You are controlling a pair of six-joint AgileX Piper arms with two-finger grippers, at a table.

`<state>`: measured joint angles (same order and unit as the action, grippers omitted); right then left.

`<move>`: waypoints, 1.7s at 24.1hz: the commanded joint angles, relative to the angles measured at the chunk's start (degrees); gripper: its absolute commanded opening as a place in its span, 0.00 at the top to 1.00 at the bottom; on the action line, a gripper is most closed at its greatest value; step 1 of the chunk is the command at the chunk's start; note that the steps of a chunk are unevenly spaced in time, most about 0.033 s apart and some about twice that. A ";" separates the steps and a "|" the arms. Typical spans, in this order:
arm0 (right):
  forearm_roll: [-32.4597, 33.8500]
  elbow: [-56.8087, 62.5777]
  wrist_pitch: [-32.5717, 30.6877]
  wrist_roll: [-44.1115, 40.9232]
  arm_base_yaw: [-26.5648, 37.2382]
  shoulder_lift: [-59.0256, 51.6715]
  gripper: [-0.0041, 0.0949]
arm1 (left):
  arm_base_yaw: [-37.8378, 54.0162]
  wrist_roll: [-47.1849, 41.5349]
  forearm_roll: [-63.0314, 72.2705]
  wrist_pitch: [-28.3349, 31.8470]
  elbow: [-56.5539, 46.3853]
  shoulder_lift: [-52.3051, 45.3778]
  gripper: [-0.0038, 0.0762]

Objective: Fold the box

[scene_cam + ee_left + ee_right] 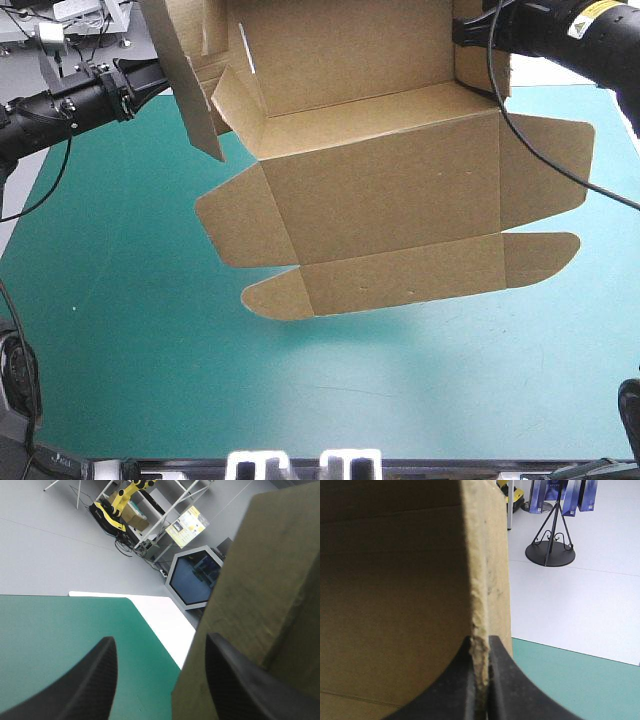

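Note:
The brown box [380, 190] hangs in the air over the teal-green cover [110, 300]. It is a partly formed tray, with walls raised at the back and the lid panel and its rounded flaps spread toward the table's near edge. My right gripper [480, 642] is shut on the edge of the box's right wall [395, 590]; in the high view it [462, 30] is at the box's far right corner. My left gripper [160, 639] is open, and the box's left wall [265, 580] stands against one finger [235, 680]. From above it [160, 75] sits just left of that wall.
The box's shadow falls on the cover below it. The cover's far corner and its white border [160, 615] show ahead of the left gripper. The table's right edge [625, 120] lies under the right arm.

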<state>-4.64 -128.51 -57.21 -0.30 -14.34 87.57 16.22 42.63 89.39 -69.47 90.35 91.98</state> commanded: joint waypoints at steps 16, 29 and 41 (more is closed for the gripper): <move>-2.57 -1.52 8.50 -0.85 0.19 2.17 0.98 | -8.26 0.21 1.01 -4.71 1.77 -5.54 0.47; -6.59 -1.52 9.30 -1.09 0.19 3.54 0.98 | -8.26 3.03 -1.88 0.08 1.77 -7.87 0.47; -10.17 -1.52 3.19 0.30 0.19 3.54 0.98 | -19.06 3.17 -15.51 21.92 1.77 -7.87 0.47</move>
<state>-11.54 -128.46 -56.56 0.67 -14.16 93.60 -0.33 45.45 71.58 -53.58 90.40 86.28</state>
